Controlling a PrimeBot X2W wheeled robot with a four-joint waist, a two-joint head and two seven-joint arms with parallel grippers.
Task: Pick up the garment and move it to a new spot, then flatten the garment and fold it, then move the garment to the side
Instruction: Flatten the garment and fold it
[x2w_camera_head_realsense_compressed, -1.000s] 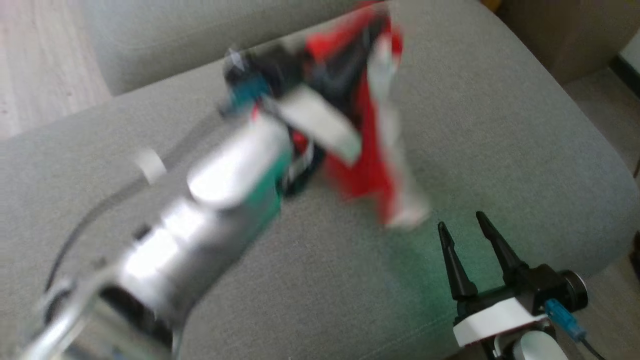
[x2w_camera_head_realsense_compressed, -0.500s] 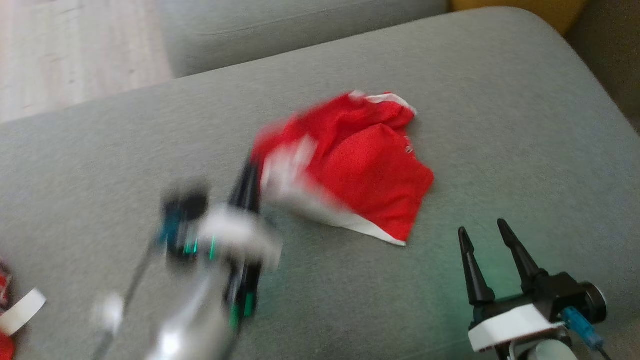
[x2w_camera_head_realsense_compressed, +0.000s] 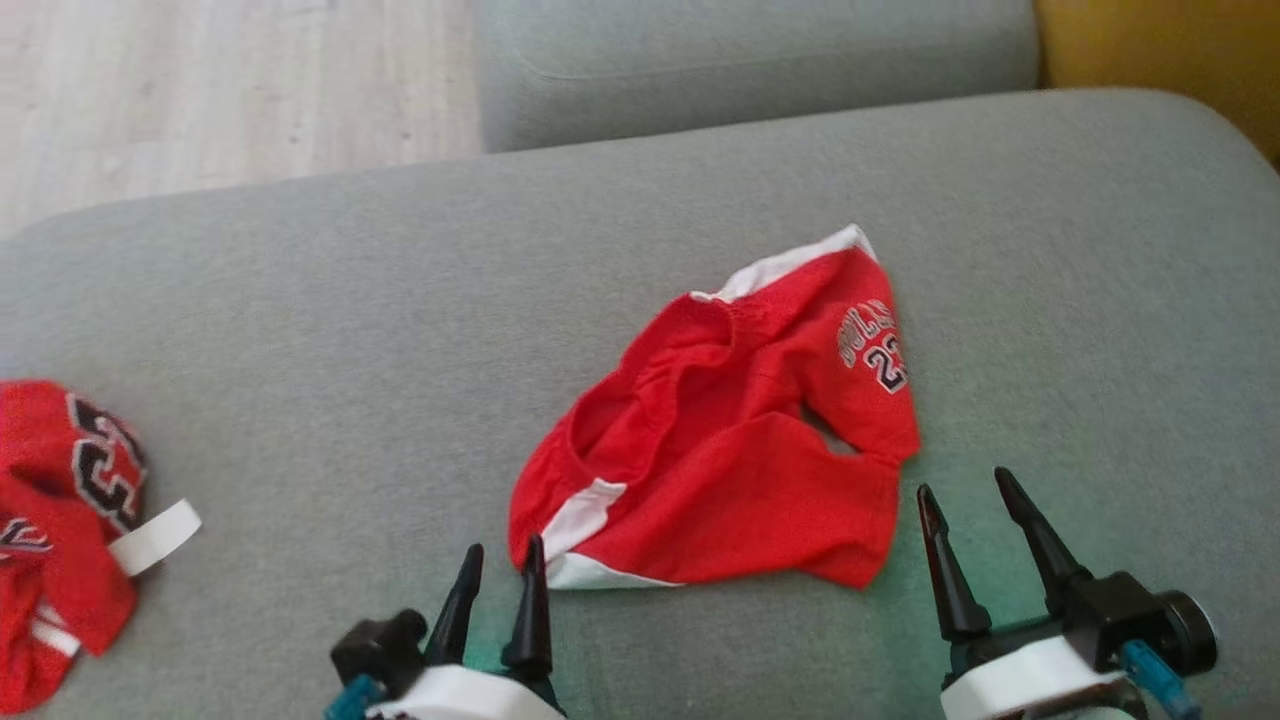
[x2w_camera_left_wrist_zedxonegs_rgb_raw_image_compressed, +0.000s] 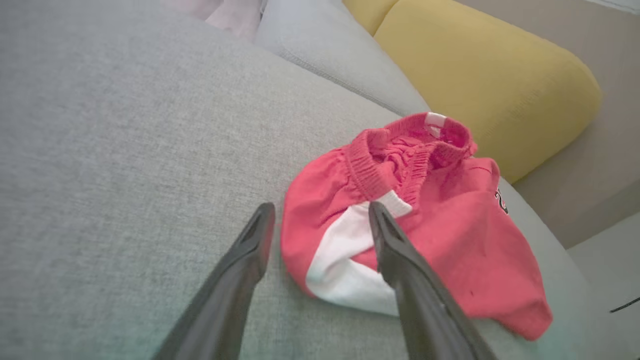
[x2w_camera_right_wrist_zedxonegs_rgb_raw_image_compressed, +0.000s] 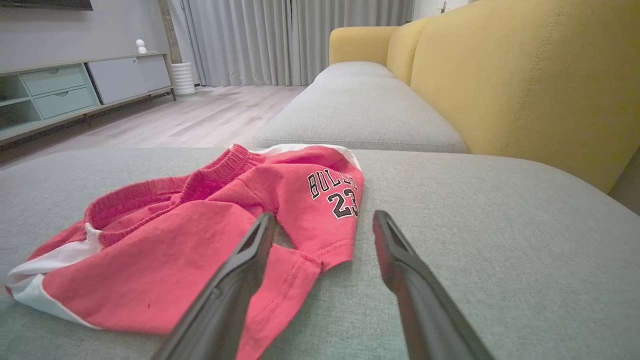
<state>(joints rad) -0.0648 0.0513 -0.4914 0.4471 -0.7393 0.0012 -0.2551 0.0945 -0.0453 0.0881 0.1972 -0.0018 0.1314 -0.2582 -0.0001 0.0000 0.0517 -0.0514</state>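
The garment (x2w_camera_head_realsense_compressed: 730, 450) is a pair of red shorts with white side stripes and a "BULLS 23" print. It lies crumpled on the grey sofa cushion (x2w_camera_head_realsense_compressed: 300, 330), waistband bunched open. My left gripper (x2w_camera_head_realsense_compressed: 503, 545) stands open just short of the garment's near left white-striped corner, with nothing between its fingers. The left wrist view shows that corner of the garment (x2w_camera_left_wrist_zedxonegs_rgb_raw_image_compressed: 450, 240) lying past the spread tips of the left gripper (x2w_camera_left_wrist_zedxonegs_rgb_raw_image_compressed: 321, 207). My right gripper (x2w_camera_head_realsense_compressed: 964, 482) is open beside the garment's near right hem. In the right wrist view, the right gripper (x2w_camera_right_wrist_zedxonegs_rgb_raw_image_compressed: 324, 215) points at the printed leg of the garment (x2w_camera_right_wrist_zedxonegs_rgb_raw_image_compressed: 175, 240).
A second red piece of clothing (x2w_camera_head_realsense_compressed: 60, 500) with black numbers lies at the cushion's far left edge. Another grey cushion (x2w_camera_head_realsense_compressed: 750, 60) and a yellow backrest (x2w_camera_right_wrist_zedxonegs_rgb_raw_image_compressed: 500, 75) lie beyond. Wood floor (x2w_camera_head_realsense_compressed: 200, 90) is at the upper left.
My left gripper carried the garment in the air, let it go and pulled back to the near edge, now open. The garment lies on the cushion. The head camera has shifted.
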